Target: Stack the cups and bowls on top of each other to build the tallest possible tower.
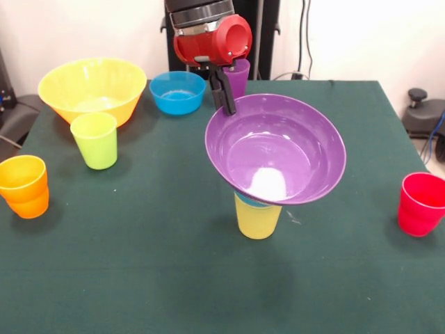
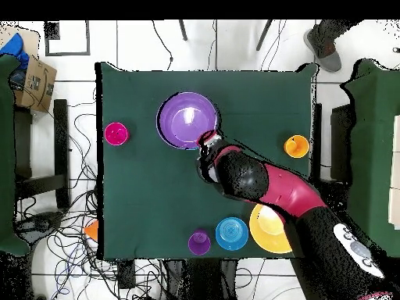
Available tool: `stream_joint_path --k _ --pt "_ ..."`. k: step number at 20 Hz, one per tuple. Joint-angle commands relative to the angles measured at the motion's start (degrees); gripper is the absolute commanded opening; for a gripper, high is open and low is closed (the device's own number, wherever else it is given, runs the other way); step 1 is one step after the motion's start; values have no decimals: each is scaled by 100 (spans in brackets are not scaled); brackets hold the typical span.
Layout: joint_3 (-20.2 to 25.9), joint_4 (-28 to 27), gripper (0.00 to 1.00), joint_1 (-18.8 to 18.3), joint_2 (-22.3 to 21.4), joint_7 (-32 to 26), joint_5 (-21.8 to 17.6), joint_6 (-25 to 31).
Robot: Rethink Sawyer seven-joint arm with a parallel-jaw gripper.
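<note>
Claw (image 1: pixel 228 104) grips purple bowl (image 1: pixel 278 149) rim, tilted atop yellow cup (image 1: pixel 257 219).

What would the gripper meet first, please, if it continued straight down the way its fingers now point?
Most likely the far rim of the tilted purple bowl: the gripper appears to sit right at that rim already, though depth is unclear.

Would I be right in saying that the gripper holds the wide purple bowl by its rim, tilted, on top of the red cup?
Not quite: the purple bowl, held tilted at its rim by the gripper, sits over a yellow cup, as the front view shows. The red cup stands alone at the table's edge.
</note>
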Motion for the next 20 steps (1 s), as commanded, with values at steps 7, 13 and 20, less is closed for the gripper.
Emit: stream_joint_path --k 7,13,20 --pt "-270 157 0 261 -42 -35 -531 292" --pt "-460 172 100 441 -166 11 -681 236" --pt "-685 112 100 645 -195 20 -603 652"
